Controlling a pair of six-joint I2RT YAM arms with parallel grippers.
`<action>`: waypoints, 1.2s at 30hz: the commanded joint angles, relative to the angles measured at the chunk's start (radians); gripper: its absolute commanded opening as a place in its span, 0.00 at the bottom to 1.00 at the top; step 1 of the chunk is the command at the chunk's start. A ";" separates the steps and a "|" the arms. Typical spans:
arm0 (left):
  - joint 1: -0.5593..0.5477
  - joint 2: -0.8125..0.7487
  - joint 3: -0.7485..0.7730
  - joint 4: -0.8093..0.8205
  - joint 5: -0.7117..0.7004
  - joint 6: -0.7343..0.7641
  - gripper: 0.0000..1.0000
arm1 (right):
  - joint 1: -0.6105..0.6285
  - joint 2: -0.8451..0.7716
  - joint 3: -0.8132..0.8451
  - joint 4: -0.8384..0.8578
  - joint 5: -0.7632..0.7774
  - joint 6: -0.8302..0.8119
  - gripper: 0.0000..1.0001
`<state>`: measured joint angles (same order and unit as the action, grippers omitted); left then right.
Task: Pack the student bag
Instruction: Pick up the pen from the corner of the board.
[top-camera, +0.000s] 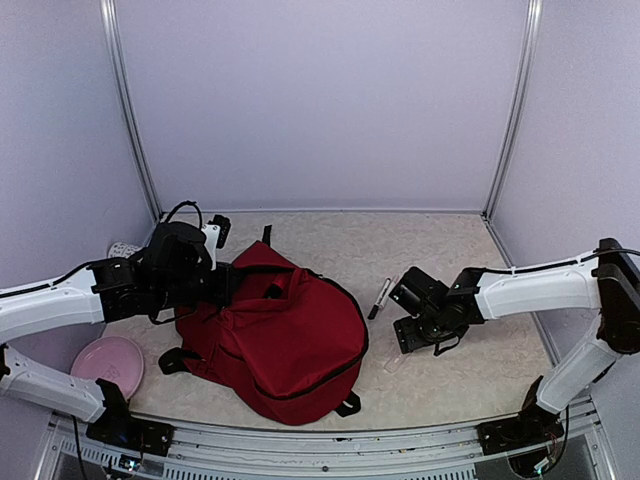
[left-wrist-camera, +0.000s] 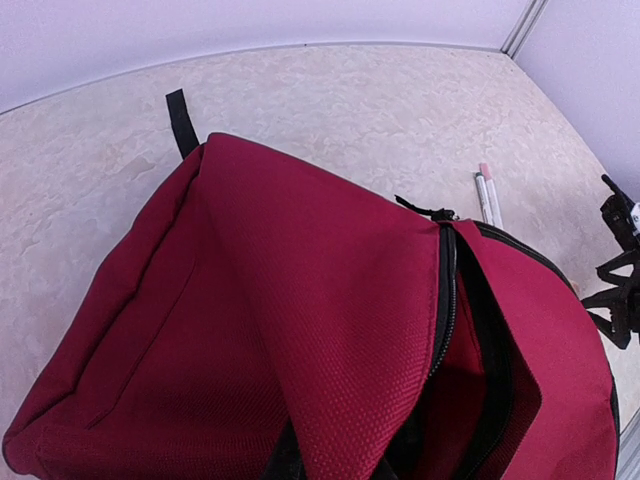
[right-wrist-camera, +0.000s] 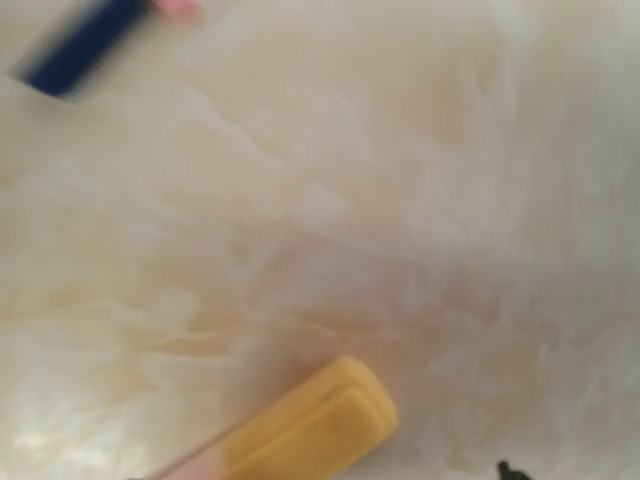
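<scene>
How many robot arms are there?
2. The left arm reaches in from the left to the red bag. The right arm reaches in from the right, near a pen. None seem hidden.

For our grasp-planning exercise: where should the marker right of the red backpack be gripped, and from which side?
Probably mid-barrel, from straight above, closing across its width. The marker lies flat on the table, slim and long, apart from the backpack, but another pen lies right along one of its long sides.
</scene>
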<state>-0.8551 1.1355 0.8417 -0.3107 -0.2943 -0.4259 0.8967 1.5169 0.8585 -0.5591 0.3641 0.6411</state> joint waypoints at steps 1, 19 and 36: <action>-0.016 -0.002 -0.004 0.039 -0.012 0.004 0.09 | 0.007 0.053 -0.009 0.067 0.028 0.173 0.85; -0.016 0.004 0.006 0.030 -0.033 0.029 0.10 | 0.099 0.131 -0.060 0.078 -0.088 0.202 0.45; -0.016 -0.040 0.008 -0.052 -0.111 0.039 0.20 | 0.022 -0.038 0.088 0.123 -0.187 -0.165 0.00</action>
<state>-0.8661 1.1252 0.8398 -0.3462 -0.3576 -0.3965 0.9260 1.5940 0.8631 -0.4664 0.1810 0.6128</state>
